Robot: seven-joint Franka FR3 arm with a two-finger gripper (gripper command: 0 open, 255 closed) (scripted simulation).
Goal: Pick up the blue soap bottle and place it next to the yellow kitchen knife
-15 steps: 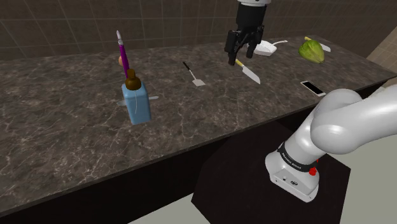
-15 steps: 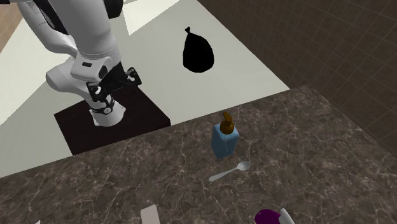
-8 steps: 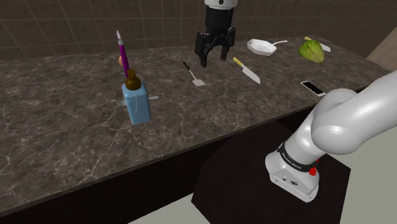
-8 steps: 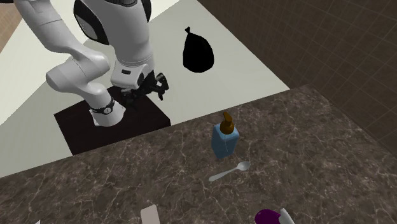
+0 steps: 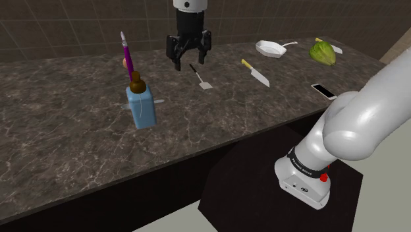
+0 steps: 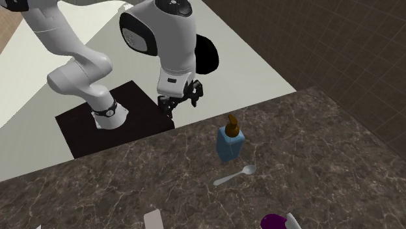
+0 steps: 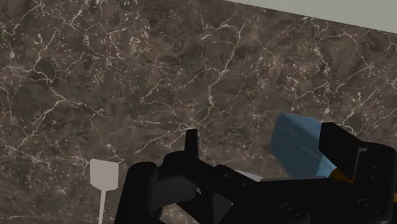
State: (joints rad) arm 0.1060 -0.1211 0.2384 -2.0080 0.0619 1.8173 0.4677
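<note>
fingers [image 5: 176,60] spread, empty — shoulder view catches yellow knife [image 5: 255,72], wrist view blue bottle [image 7: 299,149].

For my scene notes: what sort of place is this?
Probably a kitchen: a long stone counter against a tiled wall, with a knife, pan and soap bottle on it.

Dim, even lighting, dark counter [image 5: 79,138] muted, pale floor [image 6: 254,65] brighter, soft sheen on white arm [image 5: 356,125]
</note>
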